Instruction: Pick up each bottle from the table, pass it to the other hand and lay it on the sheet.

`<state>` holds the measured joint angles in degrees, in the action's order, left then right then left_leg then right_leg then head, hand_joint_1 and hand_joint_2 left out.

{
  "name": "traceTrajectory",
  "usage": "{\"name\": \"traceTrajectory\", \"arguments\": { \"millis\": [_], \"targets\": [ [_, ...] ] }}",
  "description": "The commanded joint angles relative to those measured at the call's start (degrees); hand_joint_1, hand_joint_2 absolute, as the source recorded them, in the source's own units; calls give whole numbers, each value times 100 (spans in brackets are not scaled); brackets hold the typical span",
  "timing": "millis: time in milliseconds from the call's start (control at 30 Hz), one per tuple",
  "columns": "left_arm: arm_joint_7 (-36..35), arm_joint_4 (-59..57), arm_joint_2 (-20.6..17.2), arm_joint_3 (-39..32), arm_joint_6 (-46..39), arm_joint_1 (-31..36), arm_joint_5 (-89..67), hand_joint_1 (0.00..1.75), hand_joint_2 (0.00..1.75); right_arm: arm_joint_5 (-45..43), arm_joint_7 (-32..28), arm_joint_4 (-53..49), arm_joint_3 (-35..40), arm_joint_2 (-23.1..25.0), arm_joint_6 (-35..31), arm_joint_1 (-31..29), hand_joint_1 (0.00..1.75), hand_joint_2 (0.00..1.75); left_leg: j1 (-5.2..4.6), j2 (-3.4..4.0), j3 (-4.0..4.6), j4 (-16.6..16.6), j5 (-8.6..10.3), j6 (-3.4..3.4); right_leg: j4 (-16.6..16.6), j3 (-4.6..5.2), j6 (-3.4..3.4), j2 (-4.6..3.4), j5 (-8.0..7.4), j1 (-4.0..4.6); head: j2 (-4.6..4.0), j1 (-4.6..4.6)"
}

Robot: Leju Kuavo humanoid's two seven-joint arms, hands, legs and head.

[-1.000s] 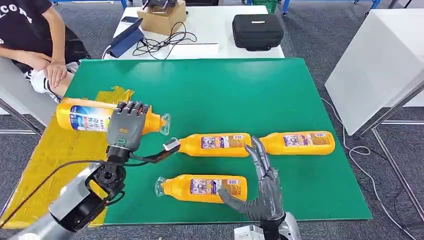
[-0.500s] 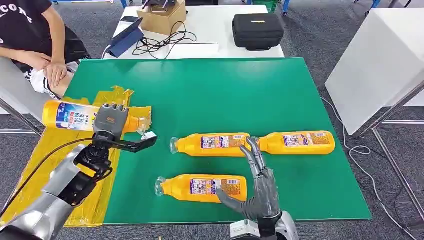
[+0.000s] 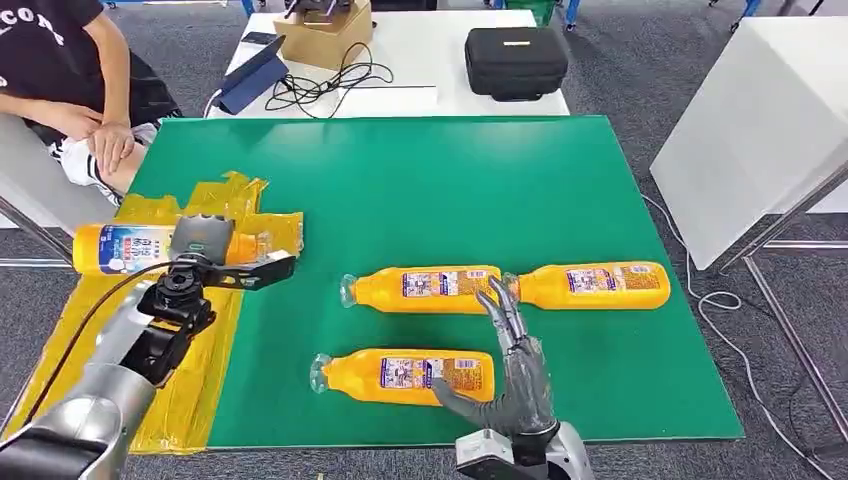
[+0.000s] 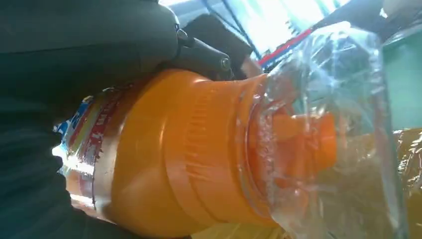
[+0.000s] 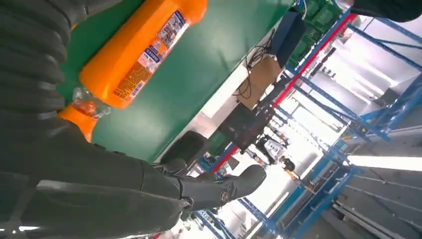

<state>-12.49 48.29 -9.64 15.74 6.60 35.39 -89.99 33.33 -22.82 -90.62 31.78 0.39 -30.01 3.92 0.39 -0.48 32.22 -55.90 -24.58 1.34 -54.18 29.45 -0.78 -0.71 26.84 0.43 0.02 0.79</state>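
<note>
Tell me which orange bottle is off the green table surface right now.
The orange plastic bottle gripped by the left robot hand above the yellow sheet; the other three lie on the green table.

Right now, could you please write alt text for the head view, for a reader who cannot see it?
The robot's left hand holds an orange bottle on its side over the yellow sheet. Three more orange bottles lie on the green table, and the open right hand rests by the nearest.
</note>
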Motion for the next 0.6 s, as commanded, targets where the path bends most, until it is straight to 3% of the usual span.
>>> {"name": "traceTrajectory", "arguments": {
  "millis": [33,200,600],
  "targets": [
    [181,-1352,352,-268,84,501,-1,175,175,47,44,462,-132,71,39,-186,0,175,3,-6,-24,5,-5,-3,11,-30,-9,17,5,3,0,0],
    [1357,-1407,400,-528,196,337,428,175,175,36,84,503,-135,70,52,-202,0,175,3,-1,-21,1,-8,-2,8,-26,-10,12,6,4,0,-2],
    [1337,-1546,388,-292,266,361,370,175,175,82,163,326,-192,41,105,-69,0,175,1,-7,-12,2,-5,-3,6,-18,-9,16,6,2,0,-2]
  ]
}}
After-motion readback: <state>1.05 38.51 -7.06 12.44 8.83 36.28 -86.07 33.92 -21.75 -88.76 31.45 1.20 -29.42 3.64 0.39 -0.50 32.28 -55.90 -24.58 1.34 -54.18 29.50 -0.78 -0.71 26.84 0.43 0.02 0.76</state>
